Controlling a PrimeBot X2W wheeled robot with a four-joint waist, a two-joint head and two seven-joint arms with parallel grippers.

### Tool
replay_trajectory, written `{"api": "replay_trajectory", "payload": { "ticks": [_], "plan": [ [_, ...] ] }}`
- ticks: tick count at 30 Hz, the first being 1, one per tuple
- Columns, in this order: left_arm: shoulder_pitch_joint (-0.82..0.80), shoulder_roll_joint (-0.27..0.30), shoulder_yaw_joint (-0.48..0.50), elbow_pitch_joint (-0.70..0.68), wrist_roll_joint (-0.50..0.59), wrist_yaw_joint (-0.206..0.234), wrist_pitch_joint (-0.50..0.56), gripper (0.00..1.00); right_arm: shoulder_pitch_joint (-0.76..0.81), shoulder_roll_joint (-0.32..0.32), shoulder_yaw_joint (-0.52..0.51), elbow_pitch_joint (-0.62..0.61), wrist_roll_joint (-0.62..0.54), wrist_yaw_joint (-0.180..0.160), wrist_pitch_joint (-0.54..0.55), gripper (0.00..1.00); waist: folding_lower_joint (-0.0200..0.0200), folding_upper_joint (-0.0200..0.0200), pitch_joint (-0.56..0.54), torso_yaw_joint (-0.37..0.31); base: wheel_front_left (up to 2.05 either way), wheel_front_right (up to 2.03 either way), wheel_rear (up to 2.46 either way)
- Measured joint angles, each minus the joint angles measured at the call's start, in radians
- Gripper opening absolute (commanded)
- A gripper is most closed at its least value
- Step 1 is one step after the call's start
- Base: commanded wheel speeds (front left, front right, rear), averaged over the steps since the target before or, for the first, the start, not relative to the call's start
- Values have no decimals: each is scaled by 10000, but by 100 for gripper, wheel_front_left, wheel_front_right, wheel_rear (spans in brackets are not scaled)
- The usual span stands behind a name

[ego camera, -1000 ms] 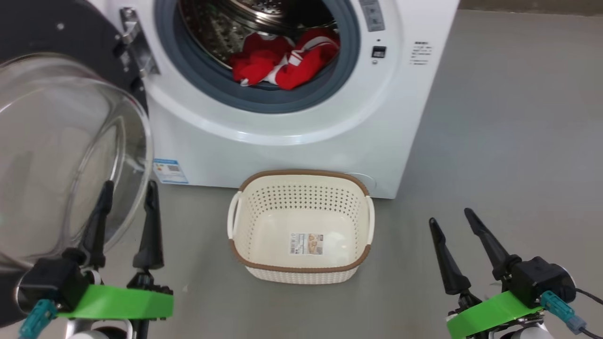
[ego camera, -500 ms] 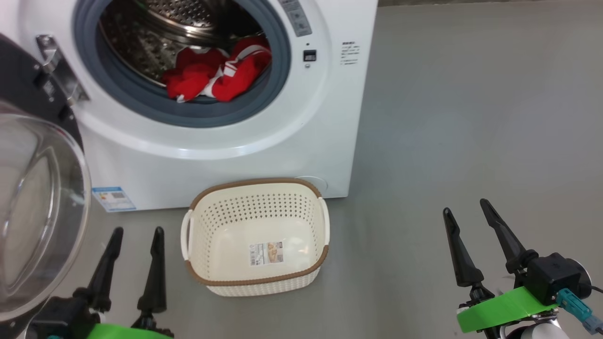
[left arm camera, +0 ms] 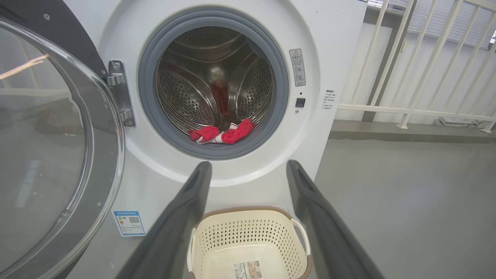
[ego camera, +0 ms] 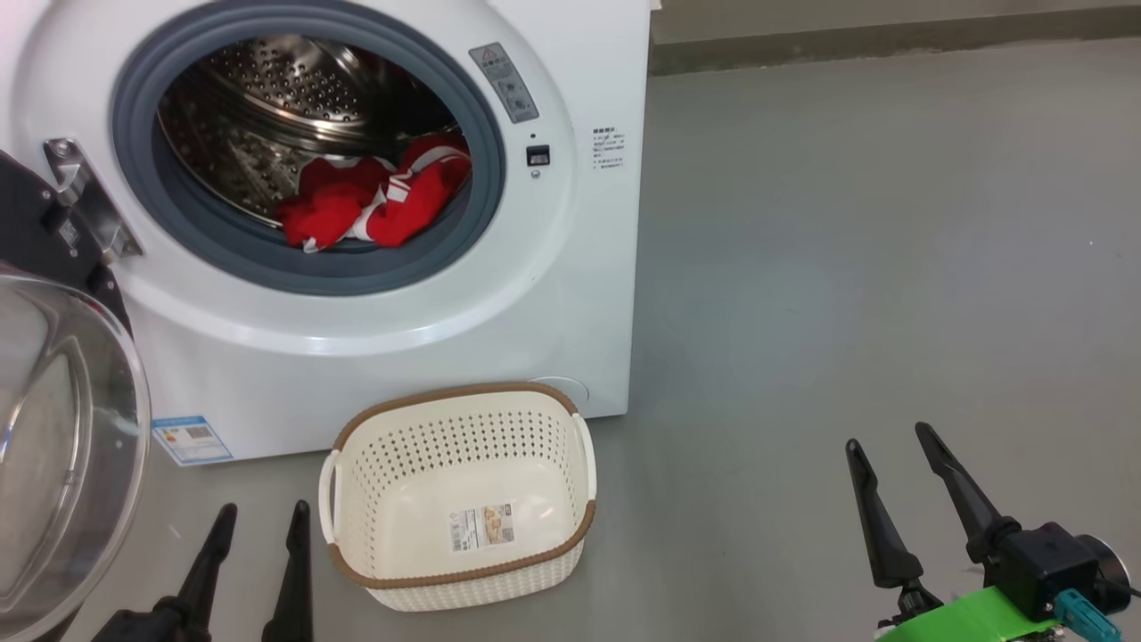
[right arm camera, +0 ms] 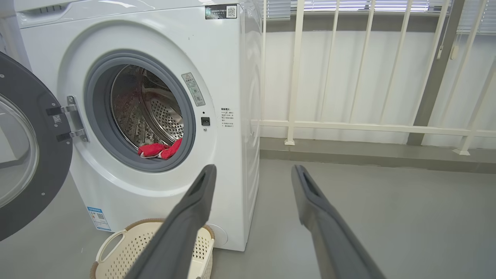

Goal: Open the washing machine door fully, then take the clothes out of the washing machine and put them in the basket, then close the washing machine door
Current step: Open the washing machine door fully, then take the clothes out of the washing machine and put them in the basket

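Both the left pincer [ego camera: 263, 510] and right pincer [ego camera: 889, 437] hung wide apart and empty, so imo best bet was scooping deep under the clothes [ego camera: 370, 201] bunched at the front lip of the drum [ego camera: 267, 98].

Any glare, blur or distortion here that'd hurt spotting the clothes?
Head view: sharp, even light, clothes clear; reflections streak the washing machine door glass. Left wrist view: red mirrored in the steel drum, own fingers soft. Right wrist view: wide angle splays the railing bars; clothes small but distinct.
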Motion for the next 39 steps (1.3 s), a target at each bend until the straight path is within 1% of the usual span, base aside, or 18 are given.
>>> {"api": "replay_trajectory", "payload": {
  "ticks": [12,19,22,27,33,39],
  "plan": [
    [40,82,-4,-29,0,173,17,100,206,36,-255,-165,0,0,0,100,0,0,-149,16,0,0,0],
    [198,146,-6,-69,2,439,171,100,234,38,-284,-165,2,0,0,100,0,0,-206,73,5,-5,0],
    [204,148,-19,-104,2,447,182,100,276,40,-278,-161,4,0,0,100,0,0,-216,95,51,-51,0],
    [205,148,-81,-142,2,489,249,100,298,42,-253,-161,6,0,0,100,0,0,-223,141,106,-106,0],
    [205,151,-102,-242,4,692,228,100,369,50,-253,-155,6,0,0,100,0,0,-221,229,174,-174,0],
    [202,151,-161,-407,-13,688,121,100,371,56,-234,-150,12,0,0,100,0,0,-183,291,132,-132,0]
  ]
}}
